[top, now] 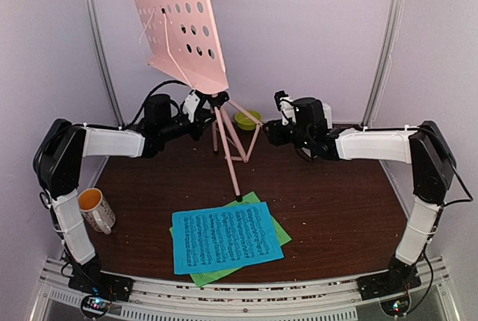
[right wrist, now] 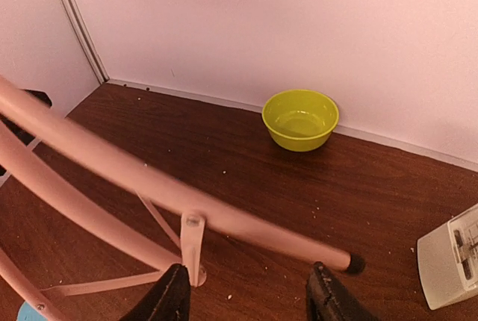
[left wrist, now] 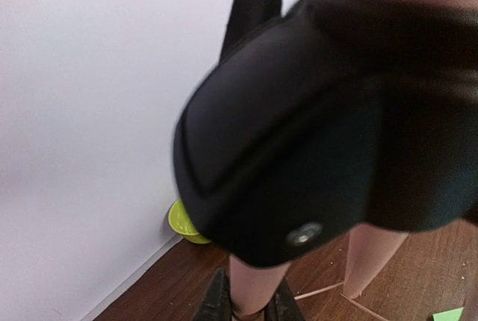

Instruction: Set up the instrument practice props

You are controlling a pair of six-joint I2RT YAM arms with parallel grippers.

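- Music stand (top: 179, 22), pink perforated metal on tripod legs, stands at the back of the brown wooden table (top: 336, 201).
- Left gripper (left wrist: 250, 306) is clamped on its pink pole.
- Right gripper (right wrist: 248, 298) gapes wide; one leg crosses just beyond its fingertips, ungripped.
- Blue paper music sheet (top: 224, 239) overlaps the green music sheet (top: 281, 230).

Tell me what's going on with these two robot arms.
Both arms are at the pink music stand at the back of the table. The left gripper appears clamped on its post; the right gripper hangs open by a tripod leg. The blue sheet and green sheet lie stacked near the front, not yet on the stand.
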